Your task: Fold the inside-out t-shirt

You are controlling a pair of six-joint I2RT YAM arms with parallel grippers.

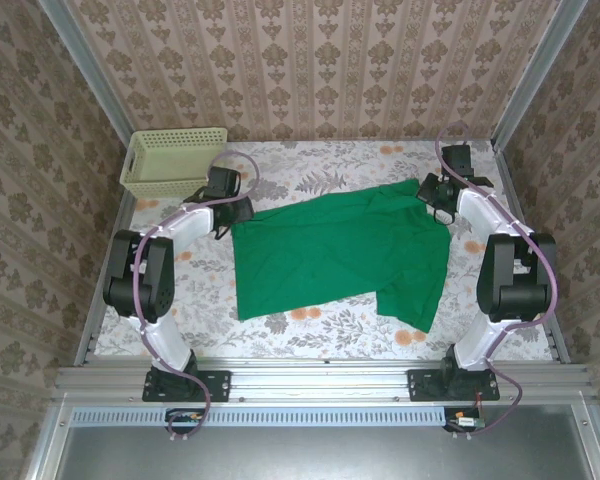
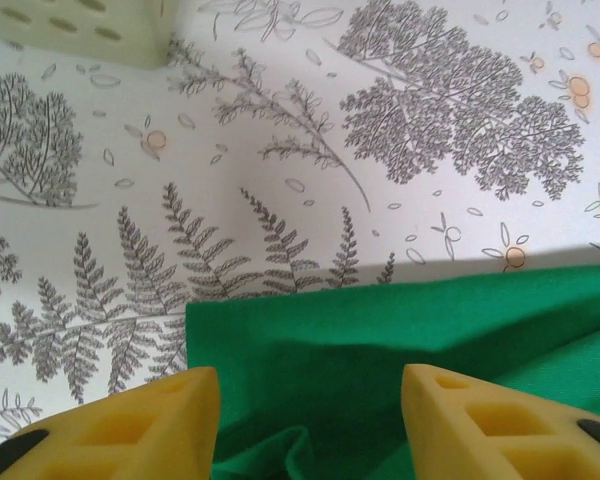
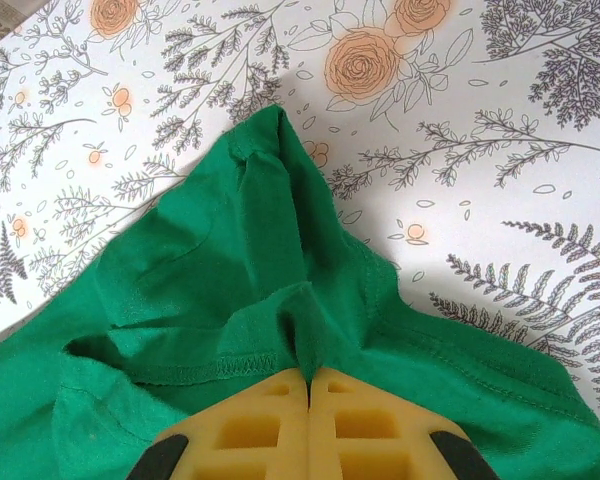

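Note:
The inside-out t-shirt [image 1: 330, 255] is bright green and lies spread across the middle of the table, one part hanging toward the near right. My left gripper [image 1: 230, 212] is at its far-left corner with its jaws open; the yellow fingertips [image 2: 170, 420] stand apart over the cloth corner [image 2: 310, 340], which lies flat and loose between them. At the shirt's far-right corner my right gripper [image 1: 438, 200] is shut on a pinched ridge of the t-shirt [image 3: 230, 270]; its yellow fingers [image 3: 270, 420] meet with the fold between them, beside a stitched hem.
A pale yellow-green basket [image 1: 172, 160] stands at the far left corner, close behind the left gripper; its wall [image 2: 80, 25] shows at the top left. The floral tablecloth [image 1: 320, 330] is bare along the near edge. Metal rails border both sides.

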